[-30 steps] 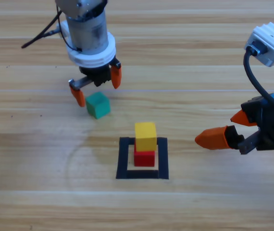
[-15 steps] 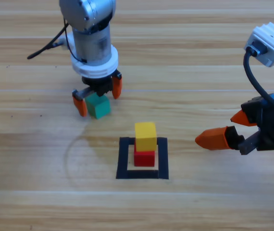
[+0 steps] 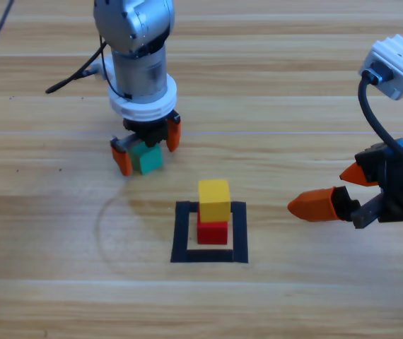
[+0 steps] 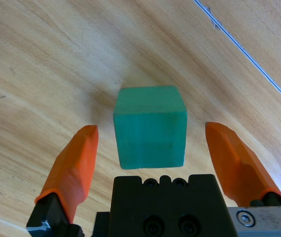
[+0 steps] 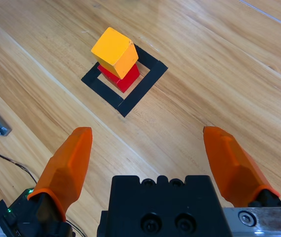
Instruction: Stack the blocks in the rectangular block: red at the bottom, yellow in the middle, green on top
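The left arm is grey and the right arm white, both with black cables. The left gripper (image 3: pixel 145 147) and right gripper (image 3: pixel 332 189) each carry two orange, pointed jaws on a black body with recessed screws; a silver plate with a hex bolt sits at one corner.

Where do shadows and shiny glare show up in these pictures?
Left wrist view: the small teal-green cube casts a soft shadow on the wood to its left. Right wrist view: pale sheen on the wooden table. High view: a faint curved mark left of the black tape square.
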Controlling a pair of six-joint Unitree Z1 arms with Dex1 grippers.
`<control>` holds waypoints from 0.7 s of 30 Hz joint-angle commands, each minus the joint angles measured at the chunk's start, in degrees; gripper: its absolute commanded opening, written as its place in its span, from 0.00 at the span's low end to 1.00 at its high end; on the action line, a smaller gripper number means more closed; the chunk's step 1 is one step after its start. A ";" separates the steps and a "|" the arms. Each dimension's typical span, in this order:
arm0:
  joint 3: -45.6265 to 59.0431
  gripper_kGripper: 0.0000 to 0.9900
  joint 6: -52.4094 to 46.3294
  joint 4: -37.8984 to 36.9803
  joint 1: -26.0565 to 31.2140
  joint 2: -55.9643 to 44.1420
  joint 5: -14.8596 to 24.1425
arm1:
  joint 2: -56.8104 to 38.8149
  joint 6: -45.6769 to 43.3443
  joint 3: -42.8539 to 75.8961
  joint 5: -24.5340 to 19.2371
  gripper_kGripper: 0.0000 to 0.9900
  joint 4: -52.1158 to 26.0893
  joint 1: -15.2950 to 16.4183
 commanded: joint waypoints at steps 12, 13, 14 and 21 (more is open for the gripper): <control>-1.22 0.66 1.55 0.07 0.75 4.08 -0.89 | -3.36 -0.13 1.90 -0.56 1.00 -0.74 -1.30; -1.14 0.63 1.72 0.16 0.75 3.99 -0.89 | -3.36 -0.13 1.90 -0.56 1.00 -0.65 -1.30; -1.14 0.59 1.90 0.16 0.84 3.90 -0.89 | -3.36 -0.21 1.90 -0.56 1.00 -0.74 -1.30; 1.24 0.23 4.71 0.34 2.69 2.59 -0.54 | -3.54 -0.21 1.99 -0.73 1.00 -0.74 -1.30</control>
